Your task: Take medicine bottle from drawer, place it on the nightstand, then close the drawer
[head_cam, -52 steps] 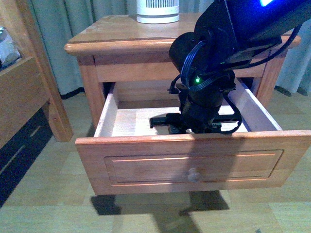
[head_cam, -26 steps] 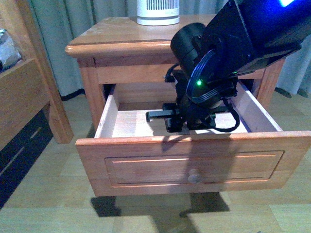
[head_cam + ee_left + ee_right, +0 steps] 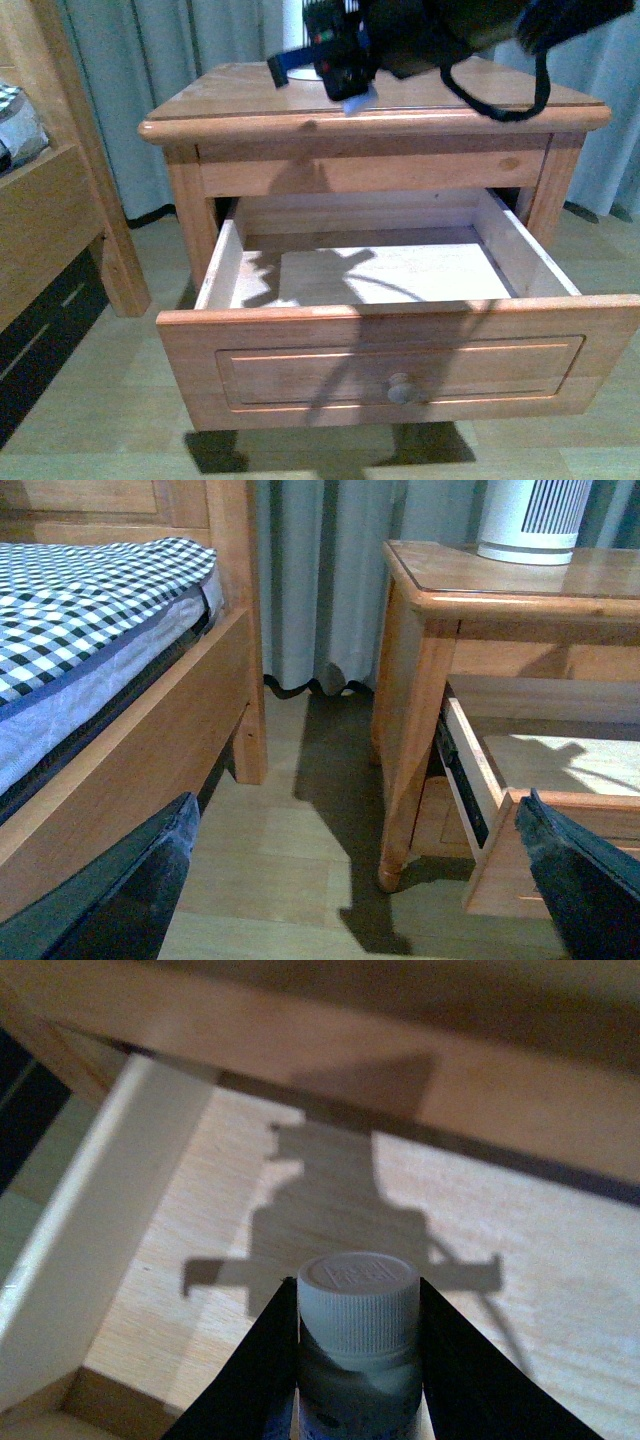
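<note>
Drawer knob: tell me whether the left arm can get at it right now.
Probably yes. Nothing stands before the knob, and the left gripper is open, low beside the nightstand; the right gripper is up, clear of the drawer front.

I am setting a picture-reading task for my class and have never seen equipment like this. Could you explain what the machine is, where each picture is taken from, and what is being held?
This is a robot with two arms, each ending in a claw. Three cameras took these pictures at the same moment.

The front view looks out from the robot's body. It shows a wooden nightstand with its lower drawer pulled open and apparently empty. The right arm is high above the top.

The left wrist view looks past the open left claw. Beyond it are a bed, curtains and a white slatted appliance standing on the nightstand.

The right wrist view looks along the right claw, which grips a small white-capped medicine bottle. The drawer's bare floor is visible beyond it.
</note>
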